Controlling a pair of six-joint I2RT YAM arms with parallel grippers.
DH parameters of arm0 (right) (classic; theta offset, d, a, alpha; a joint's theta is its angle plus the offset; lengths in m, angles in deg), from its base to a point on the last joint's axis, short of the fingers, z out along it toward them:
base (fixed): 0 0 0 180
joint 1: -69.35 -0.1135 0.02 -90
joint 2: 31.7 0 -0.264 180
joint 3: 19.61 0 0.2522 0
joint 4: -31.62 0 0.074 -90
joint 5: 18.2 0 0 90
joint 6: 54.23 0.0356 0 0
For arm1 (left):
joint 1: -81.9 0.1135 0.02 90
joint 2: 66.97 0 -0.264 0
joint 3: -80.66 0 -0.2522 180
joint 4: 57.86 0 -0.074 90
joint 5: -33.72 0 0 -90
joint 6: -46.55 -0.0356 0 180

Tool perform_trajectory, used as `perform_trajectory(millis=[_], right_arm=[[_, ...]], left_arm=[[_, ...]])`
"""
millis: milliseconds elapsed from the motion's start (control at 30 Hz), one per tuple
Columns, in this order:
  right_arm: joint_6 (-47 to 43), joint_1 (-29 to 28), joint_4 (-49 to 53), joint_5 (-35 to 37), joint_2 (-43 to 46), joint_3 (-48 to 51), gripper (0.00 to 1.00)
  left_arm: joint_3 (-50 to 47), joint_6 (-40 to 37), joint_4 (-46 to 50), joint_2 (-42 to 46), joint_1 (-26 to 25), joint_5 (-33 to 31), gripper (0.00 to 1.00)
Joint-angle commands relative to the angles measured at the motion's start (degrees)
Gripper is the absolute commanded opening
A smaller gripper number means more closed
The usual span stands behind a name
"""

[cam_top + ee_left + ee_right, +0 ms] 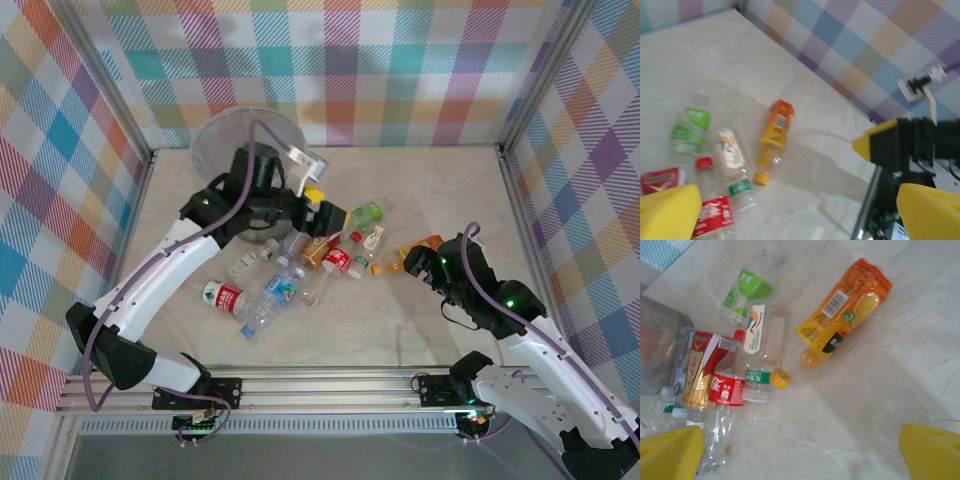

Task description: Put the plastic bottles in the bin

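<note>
Yellow fingers (667, 212) of my left gripper (800, 220) and right gripper (800, 455) stand apart, empty. Small clear plastic bottles (337, 260) lie scattered on the beige table (420, 190), beside the round translucent grey bin (212, 135).

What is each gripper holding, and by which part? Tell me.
Nothing. The left gripper and right gripper both stand with jaws open and empty.
</note>
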Motion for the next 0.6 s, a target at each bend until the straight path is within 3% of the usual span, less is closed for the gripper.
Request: perform_trajectory(millis=[0, 167, 333, 567], right_arm=[[2.38, 1.33, 1.22, 2.06, -1.6, -2.45, 1.0], [1.64, 4.64, -1.98, -1.94, -5.32, -2.45, 1.0], [2.09, 9.6, -5.85, -6.85, -9.26, -1.35, 0.99], [4.73, 15.76, -13.7, -13.26, -15.05, 2.11, 0.89]], left_arm=[[-3.56, 0.07, -4.56, 2.97, -4.0, -0.8, 1.0], [-12.46, 2.79, -11.98, 6.35, -8.81, -7.87, 1.0], [-15.23, 2.35, -12.8, 8.13, -13.32, -15.59, 1.0], [-19.44, 2.51, -15.12, 10.96, -15.7, -24.82, 1.0]])
